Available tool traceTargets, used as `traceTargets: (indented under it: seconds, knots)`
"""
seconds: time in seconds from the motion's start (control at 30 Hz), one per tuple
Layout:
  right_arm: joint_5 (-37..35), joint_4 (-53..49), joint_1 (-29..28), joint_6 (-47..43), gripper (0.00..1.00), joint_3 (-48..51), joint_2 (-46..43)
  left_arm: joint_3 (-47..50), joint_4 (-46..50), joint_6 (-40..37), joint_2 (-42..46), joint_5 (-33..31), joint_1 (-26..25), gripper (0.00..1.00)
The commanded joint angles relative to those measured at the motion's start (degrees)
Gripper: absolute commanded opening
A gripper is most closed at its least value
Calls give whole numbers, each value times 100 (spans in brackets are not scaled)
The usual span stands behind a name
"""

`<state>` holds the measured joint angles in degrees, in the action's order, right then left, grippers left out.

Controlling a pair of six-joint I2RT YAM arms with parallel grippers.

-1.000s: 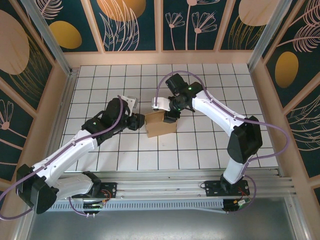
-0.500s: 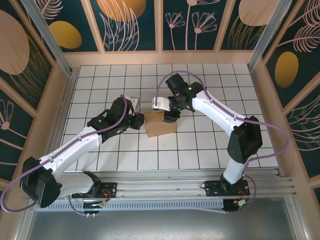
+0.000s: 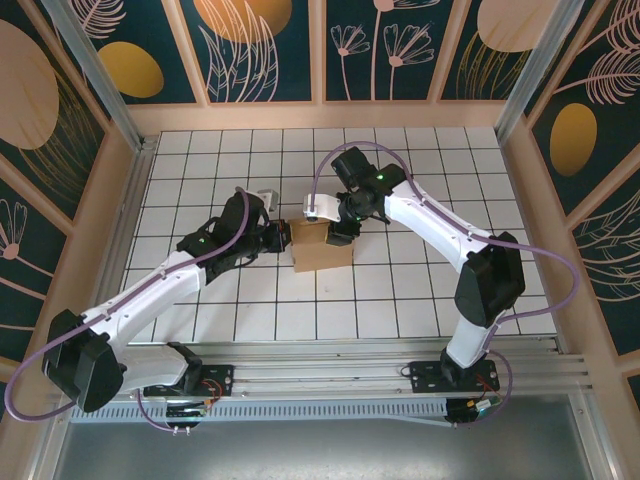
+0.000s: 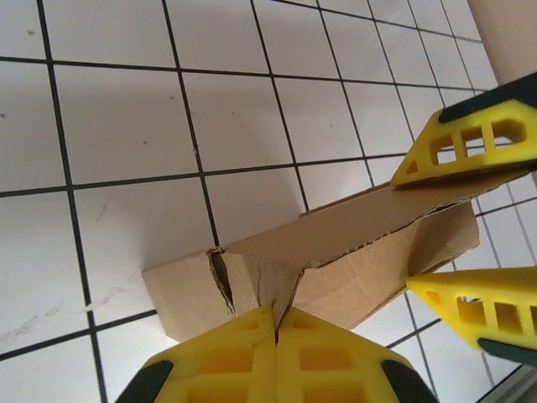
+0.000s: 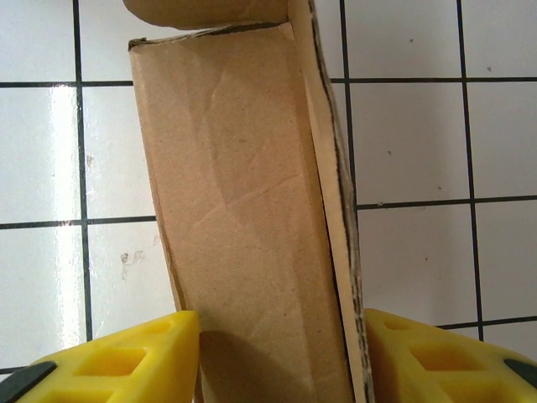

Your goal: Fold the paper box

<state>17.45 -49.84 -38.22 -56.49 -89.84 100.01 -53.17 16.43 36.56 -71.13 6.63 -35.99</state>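
Step in hand: raising and locking the walls. The paper box (image 3: 322, 250) is held above the white-gridded table (image 3: 400, 290), roughly mid-table and a little left of centre. It is partly formed, with the long walls standing and a creased corner tuck at its left end (ragged perforated edges show along the top in the left wrist view). I judge it about halfway, since the ends look unfinished.

Left claw (image 3: 285, 238): at the box's left end. Its yellow fingers (image 4: 226, 361) are pressed fully together with no gap between them. The crease of the corner tuck runs straight into the seam where they meet, so I take it to be pinching that fold of cardboard.

Right claw (image 3: 336, 233): reaches in from the far side onto the right part of the box. Its fingers (image 5: 126, 357) stand about half apart, one on each side of the box's width, and both lie against the cardboard. It holds the box across its walls and braces it.

Next move, as I judge it: the pinched tuck needs folding inward along its crease and seating against the end wall, while the right claw holds the body steady. That calls for a short, guided push rather than a pull.

Risk: the tuck already looks torn near its root, so a hard tug could rip it further or pull the whole box out of the right claw's grip.
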Motion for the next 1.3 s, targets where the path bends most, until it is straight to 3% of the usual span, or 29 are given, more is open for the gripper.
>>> traceTargets:
  seconds: [0.0,0.13,0.53,0.77,0.97,1.1,1.27]
  knots:
    - [-14,-52,-1,13,51,124,-90,108,-427,634,-58,271,9,0]
    - [-14,-34,1,15,51,136,-93,248,-669,912,-115,448,13,0]
    - [-12,-42,-1,10,51,154,-78,612,-579,927,-155,102,13,0]
    - [-23,-17,-1,24,51,197,-109,816,-243,785,-21,-626,9,0]
    - [-36,-17,3,59,52,206,-116,1085,-437,855,-167,-482,5,0]
    - [22,55,3,135,57,191,-176,1036,-506,811,-181,-383,4,0]
    - [339,435,12,330,72,296,-505,858,-476,737,-129,-347,10,0]
